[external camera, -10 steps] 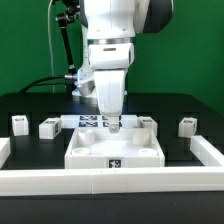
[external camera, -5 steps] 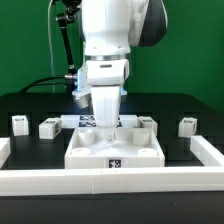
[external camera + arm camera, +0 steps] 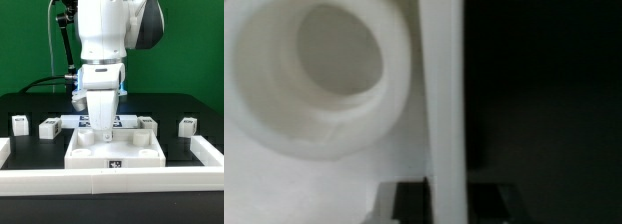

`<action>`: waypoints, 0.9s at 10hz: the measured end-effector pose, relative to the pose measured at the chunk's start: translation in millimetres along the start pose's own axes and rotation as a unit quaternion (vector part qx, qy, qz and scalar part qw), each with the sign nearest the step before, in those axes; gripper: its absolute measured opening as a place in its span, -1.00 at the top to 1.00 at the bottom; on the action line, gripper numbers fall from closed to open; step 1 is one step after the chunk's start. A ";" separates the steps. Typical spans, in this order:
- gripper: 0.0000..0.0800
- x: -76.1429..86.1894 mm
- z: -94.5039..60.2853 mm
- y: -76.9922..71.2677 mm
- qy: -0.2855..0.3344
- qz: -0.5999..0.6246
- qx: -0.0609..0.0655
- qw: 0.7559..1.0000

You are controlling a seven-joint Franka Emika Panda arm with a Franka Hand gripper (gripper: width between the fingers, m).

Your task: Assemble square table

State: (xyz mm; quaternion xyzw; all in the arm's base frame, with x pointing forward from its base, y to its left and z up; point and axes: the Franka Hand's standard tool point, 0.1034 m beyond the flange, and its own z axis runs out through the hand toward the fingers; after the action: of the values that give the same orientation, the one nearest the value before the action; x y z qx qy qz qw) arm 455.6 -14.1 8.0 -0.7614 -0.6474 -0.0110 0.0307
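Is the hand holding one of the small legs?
No, the hand is down at the square slab's far rim, while four legs lie apart from it.

Arm [image 3: 105, 40]: held upright, white links stacked almost vertically.
Wrist: pointed straight down.
Gripper [image 3: 103, 128]: set low, tips barely made out in the exterior view.
Fingers [image 3: 399, 203]: seen dark in the wrist view, still closing, not yet gripping the raised rim of the square table top [image 3: 118, 152].
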 end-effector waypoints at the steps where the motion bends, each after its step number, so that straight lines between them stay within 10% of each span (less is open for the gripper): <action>1: 0.86 -0.3 -0.1 0.3 0.000 0.001 0.000 1.000; 9: 0.86 5.0 -0.9 2.1 -0.003 -0.019 -0.002 1.000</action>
State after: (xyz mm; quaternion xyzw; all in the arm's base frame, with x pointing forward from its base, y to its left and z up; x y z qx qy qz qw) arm 458.5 -9.5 9.1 -0.7491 -0.6618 -0.0102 0.0271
